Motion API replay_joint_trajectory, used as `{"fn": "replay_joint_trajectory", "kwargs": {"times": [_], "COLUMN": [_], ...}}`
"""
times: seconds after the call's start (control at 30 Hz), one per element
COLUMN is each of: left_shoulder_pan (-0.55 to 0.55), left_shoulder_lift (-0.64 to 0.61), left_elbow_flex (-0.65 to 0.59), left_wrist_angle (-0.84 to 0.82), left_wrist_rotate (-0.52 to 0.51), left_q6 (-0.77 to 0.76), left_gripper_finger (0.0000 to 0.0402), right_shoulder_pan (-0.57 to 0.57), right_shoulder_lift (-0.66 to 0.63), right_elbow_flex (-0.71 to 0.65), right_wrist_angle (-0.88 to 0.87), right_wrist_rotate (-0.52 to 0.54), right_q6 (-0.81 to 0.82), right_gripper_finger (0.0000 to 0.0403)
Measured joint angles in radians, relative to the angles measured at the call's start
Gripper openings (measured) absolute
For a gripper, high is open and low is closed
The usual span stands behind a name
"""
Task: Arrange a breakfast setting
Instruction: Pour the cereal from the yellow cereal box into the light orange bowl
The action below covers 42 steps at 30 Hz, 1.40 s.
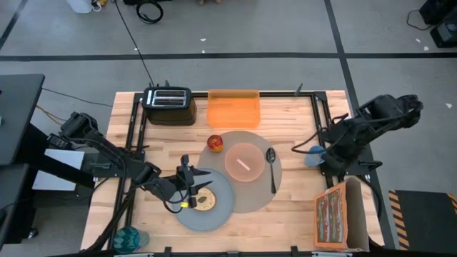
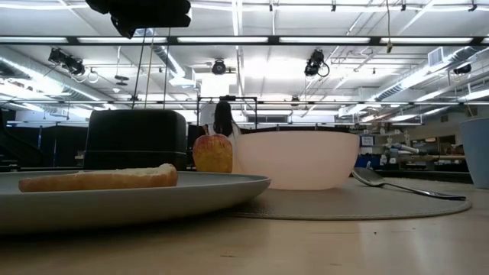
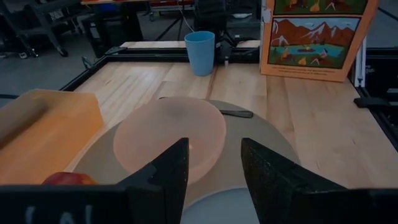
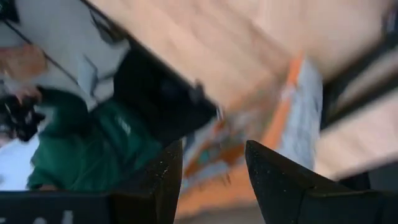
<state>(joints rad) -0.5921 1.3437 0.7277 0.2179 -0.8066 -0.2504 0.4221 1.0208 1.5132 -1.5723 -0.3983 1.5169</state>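
Observation:
The grey-brown placemat (image 1: pixel 251 191) lies mid-table. On it stands the pink bowl (image 1: pixel 245 163), with the spoon (image 1: pixel 271 168) lying to its right. The red apple (image 1: pixel 215 143) sits at the mat's far left rim. The grey plate (image 1: pixel 214 214) overlaps the mat's near left edge, and the bagel (image 1: pixel 206 200) lies flat on it. The blue cup (image 1: pixel 313 156) stands on the wood right of the mat. My left gripper (image 1: pixel 190 181) hovers open over the plate's left part, with nothing between its fingers (image 3: pixel 166 177). My right gripper (image 4: pixel 211 180) is open and empty, drawn back by the table's right edge.
A black toaster (image 1: pixel 170 106) and an orange container (image 1: pixel 233 108) stand at the far edge. A picture-printed box (image 1: pixel 339 218) stands at the near right corner. A teal object (image 1: pixel 132 239) sits at the near left. Bare wood lies right of the mat.

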Motion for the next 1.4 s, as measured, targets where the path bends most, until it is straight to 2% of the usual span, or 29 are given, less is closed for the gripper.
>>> {"fn": "replay_joint_trajectory", "kwargs": {"times": [0.1,0.23,0.53,0.77,1.0,1.17,1.4], "left_shoulder_pan": [0.013,0.037,0.059,0.059,0.059,0.059,0.059], "left_shoulder_lift": [0.0,0.0,0.0,0.0,0.0,0.0,0.0], "left_elbow_flex": [0.0,0.0,0.0,0.0,0.0,0.0,0.0], "left_wrist_angle": [0.002,0.003,0.004,-0.005,-0.066,-0.094,-0.103], "left_wrist_rotate": [0.0,0.0,0.0,0.0,0.0,0.0,0.0], "left_q6": [-0.008,-0.052,-0.055,-0.052,-0.05,-0.049,-0.049], "left_gripper_finger": [0.0155,0.0155,0.0155,0.0155,0.0155,0.0155,0.0155], "right_shoulder_pan": [0.002,0.006,0.006,0.035,0.16,0.247,0.307], "right_shoulder_lift": [-0.051,-0.111,-0.168,-0.101,-0.018,0.036,0.123], "right_elbow_flex": [-0.048,-0.058,-0.039,-0.039,-0.039,-0.039,-0.039], "right_wrist_angle": [0.0,0.001,0.007,0.147,0.144,0.147,0.169], "right_wrist_rotate": [-0.074,-0.068,-0.091,-0.155,-0.246,-0.222,-0.129], "right_q6": [0.035,0.049,0.216,0.349,0.554,0.681,0.707], "right_gripper_finger": [0.0183,0.0183,0.0183,0.0183,0.0183,0.0183,0.0183]}}
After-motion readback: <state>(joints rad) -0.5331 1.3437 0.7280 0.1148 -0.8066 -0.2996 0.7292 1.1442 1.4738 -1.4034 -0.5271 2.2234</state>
